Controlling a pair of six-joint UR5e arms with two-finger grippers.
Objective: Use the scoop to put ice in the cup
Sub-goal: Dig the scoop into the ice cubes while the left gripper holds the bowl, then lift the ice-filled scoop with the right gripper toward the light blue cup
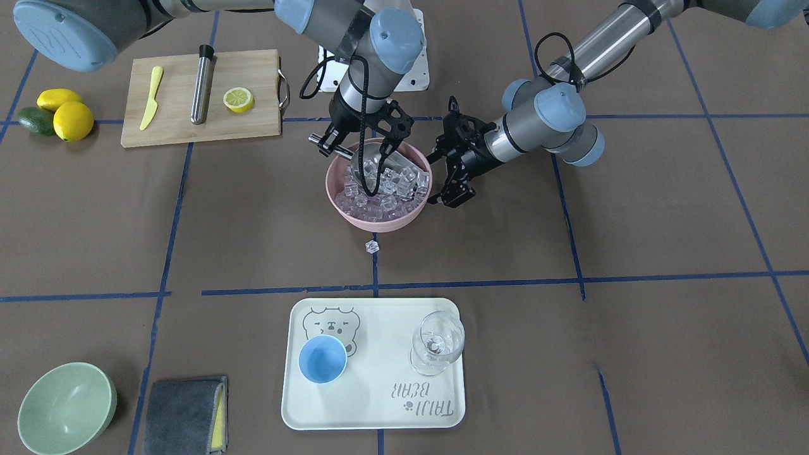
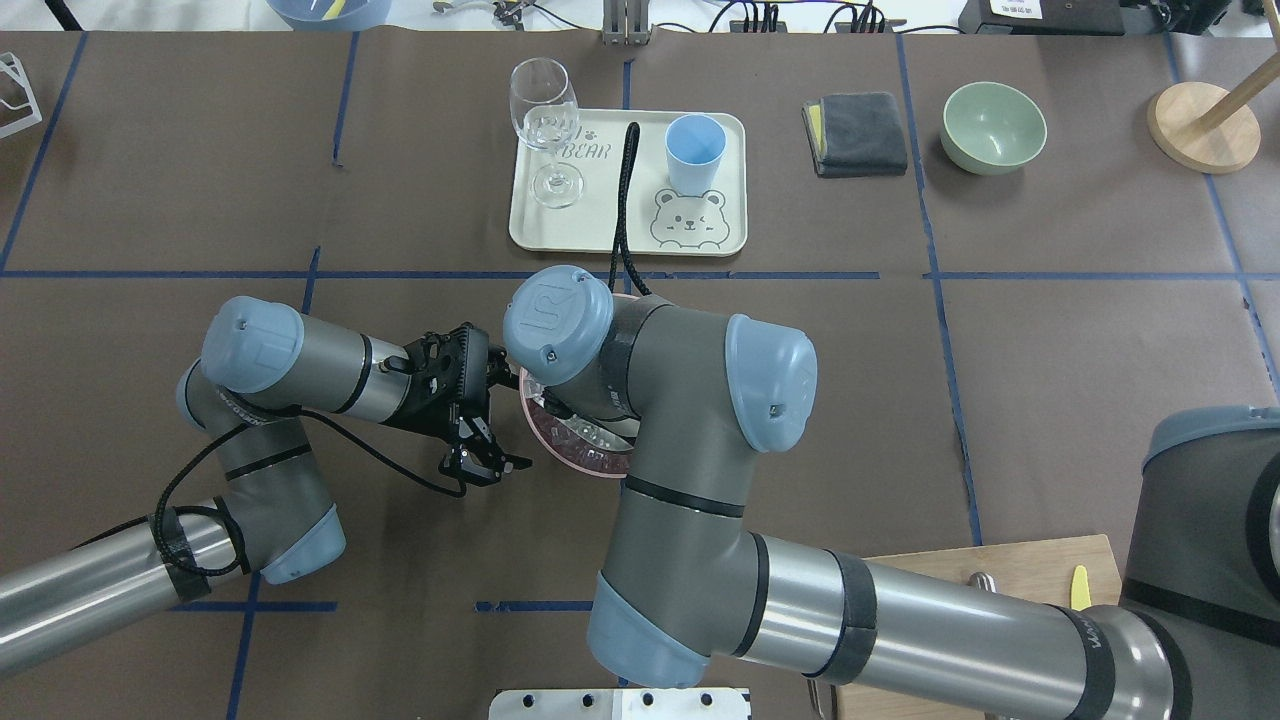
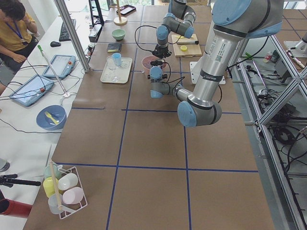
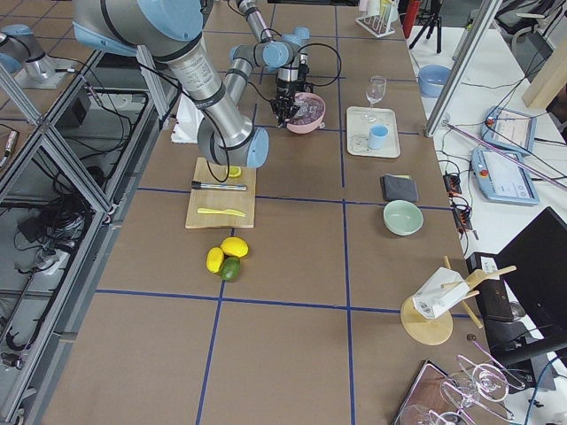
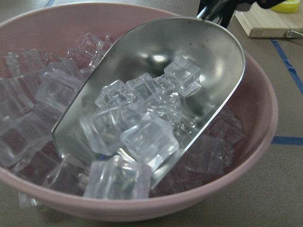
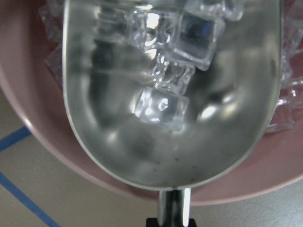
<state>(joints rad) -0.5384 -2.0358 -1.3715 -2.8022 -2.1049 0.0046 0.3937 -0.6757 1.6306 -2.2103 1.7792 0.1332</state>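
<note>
The silver scoop [image 1: 371, 163] lies tilted in the pink bowl [image 1: 379, 221] with several ice cubes [image 5: 142, 137] in its trough [image 6: 142, 151]. More ice [image 1: 395, 189] fills the bowl. My right gripper [image 1: 338, 148] is shut on the scoop's handle at the bowl's far rim. My left gripper [image 1: 442, 177] is open and empty, just beside the bowl; its camera looks into the scoop [image 5: 203, 52]. The light-blue cup [image 1: 322, 359] stands upright on the cream tray [image 1: 379, 404], also in the overhead view [image 2: 695, 150]. One ice cube [image 1: 372, 246] lies on the table.
A clear stemmed glass [image 1: 437, 344] stands on the tray beside the cup. A cutting board [image 1: 170, 129] holds a yellow knife, a steel tube and a lemon half. Lemons and an avocado [image 1: 57, 117], a green bowl [image 1: 66, 411] and a grey cloth [image 1: 183, 417] lie to the sides.
</note>
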